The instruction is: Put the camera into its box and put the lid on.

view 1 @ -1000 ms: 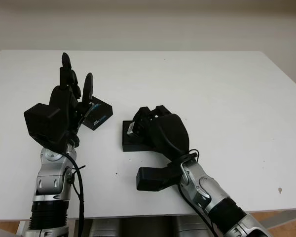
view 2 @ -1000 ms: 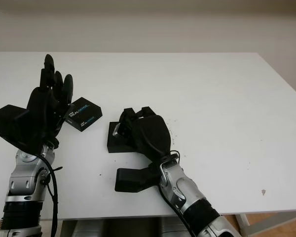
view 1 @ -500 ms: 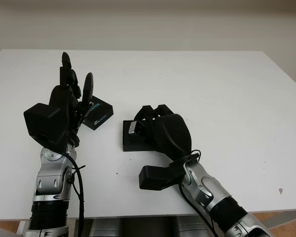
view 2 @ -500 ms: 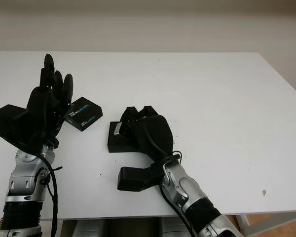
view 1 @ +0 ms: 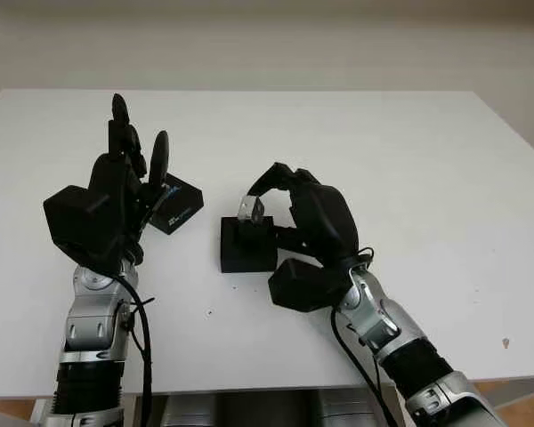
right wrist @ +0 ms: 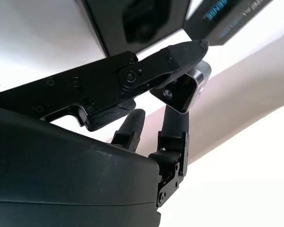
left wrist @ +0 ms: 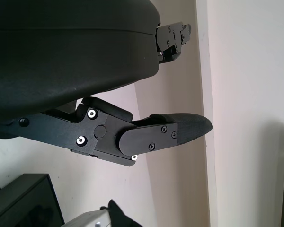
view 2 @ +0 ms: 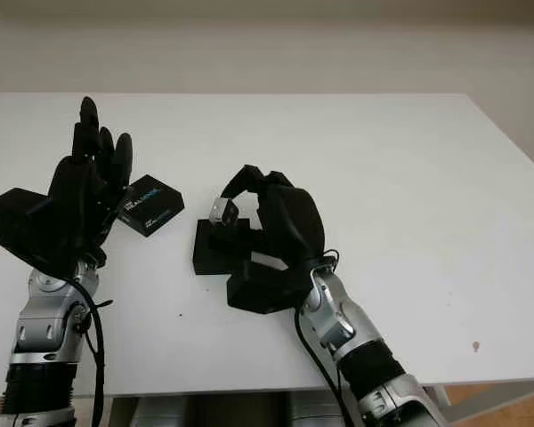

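Right robot hand [view 1: 280,191]: pinching camera [view 1: 251,210] just above box [view 1: 247,245].
Left robot hand [view 1: 125,178]: open, raised beside lid [view 1: 176,205].
Advice: square camera with box recess before lowering.

Small silver camera [view 1: 250,210] pinched in right hand [view 1: 313,216] fingertips just above open black box [view 1: 246,245], black printed lid [view 1: 175,205] flat left of box.

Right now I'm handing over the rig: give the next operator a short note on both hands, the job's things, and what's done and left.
Right hand: shut on the camera, holding it just above the box at table centre.
Left hand: open, raised beside the lid, which lies on the table left of the box.
Done: camera picked up.
Left: lower the camera into the box, release it, then put the lid on.
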Robot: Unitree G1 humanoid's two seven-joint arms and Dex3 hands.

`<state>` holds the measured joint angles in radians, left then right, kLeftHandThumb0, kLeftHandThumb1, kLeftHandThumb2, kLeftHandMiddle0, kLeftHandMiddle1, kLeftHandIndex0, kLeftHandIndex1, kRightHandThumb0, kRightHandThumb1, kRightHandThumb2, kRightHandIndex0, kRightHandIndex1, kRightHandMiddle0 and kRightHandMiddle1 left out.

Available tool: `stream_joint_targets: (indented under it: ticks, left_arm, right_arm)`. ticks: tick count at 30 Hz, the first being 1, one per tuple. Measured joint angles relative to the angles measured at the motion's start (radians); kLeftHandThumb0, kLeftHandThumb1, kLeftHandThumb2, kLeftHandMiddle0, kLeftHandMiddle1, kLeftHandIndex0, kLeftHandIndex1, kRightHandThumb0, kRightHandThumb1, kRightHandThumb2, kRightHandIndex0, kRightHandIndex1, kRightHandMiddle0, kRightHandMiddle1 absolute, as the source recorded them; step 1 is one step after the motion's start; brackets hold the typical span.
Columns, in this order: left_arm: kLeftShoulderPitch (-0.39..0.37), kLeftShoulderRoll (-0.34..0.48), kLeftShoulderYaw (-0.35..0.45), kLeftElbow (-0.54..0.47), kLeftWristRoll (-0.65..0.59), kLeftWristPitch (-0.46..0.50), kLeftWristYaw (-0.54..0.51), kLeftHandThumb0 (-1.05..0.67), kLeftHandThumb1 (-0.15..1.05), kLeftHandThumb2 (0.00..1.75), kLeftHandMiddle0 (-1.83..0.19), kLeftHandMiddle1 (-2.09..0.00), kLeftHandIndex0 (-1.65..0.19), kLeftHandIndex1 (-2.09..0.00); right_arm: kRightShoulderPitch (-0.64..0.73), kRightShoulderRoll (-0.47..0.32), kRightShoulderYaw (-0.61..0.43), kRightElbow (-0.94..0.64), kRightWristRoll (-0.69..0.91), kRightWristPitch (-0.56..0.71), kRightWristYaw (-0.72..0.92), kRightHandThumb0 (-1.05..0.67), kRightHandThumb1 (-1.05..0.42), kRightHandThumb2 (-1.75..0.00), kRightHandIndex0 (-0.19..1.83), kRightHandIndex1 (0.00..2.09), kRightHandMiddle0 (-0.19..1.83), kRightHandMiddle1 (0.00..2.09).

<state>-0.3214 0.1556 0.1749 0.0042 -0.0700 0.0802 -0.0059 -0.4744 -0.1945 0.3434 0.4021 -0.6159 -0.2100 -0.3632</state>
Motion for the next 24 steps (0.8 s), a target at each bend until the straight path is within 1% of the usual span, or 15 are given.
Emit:
stream_joint_targets:
  ticks: [7,11,14,18,24]
  left_arm:
    - [0.000,0.000,-0.006,0.000,0.003,0.003,0.002,-0.56,1.05,0.55,0.19,0.00,0.19,0.00]
    - [0.000,0.000,-0.011,0.000,0.012,0.003,0.003,-0.57,1.05,0.56,0.19,0.00,0.19,0.00]
    - [0.000,-0.002,-0.013,0.000,0.011,0.001,0.005,-0.57,1.05,0.55,0.19,0.00,0.19,0.00]
    - [0.000,-0.009,-0.013,0.000,0.009,0.001,0.007,-0.57,1.05,0.54,0.19,0.00,0.19,0.00]
    - [0.000,-0.011,-0.013,0.001,0.006,-0.001,0.008,-0.58,1.05,0.53,0.19,0.00,0.19,0.00]
  right_arm:
    - [-0.013,-0.001,-0.020,-0.040,0.047,-0.005,0.118,-0.45,-1.01,-0.05,0.30,0.82,0.50,1.70]
    - [-0.026,-0.015,-0.026,-0.072,0.051,0.035,0.229,-0.46,-1.04,-0.06,0.28,0.69,0.44,1.75]
    - [-0.057,-0.044,-0.035,-0.116,0.067,0.103,0.372,-0.46,-1.05,-0.08,0.34,0.50,0.42,1.76]
    - [-0.091,-0.067,-0.040,-0.159,0.091,0.189,0.528,-0.46,-1.05,-0.09,0.39,0.35,0.44,1.77]
    - [-0.117,-0.095,-0.040,-0.178,0.093,0.242,0.636,-0.45,-1.04,-0.06,0.43,0.25,0.49,1.75]
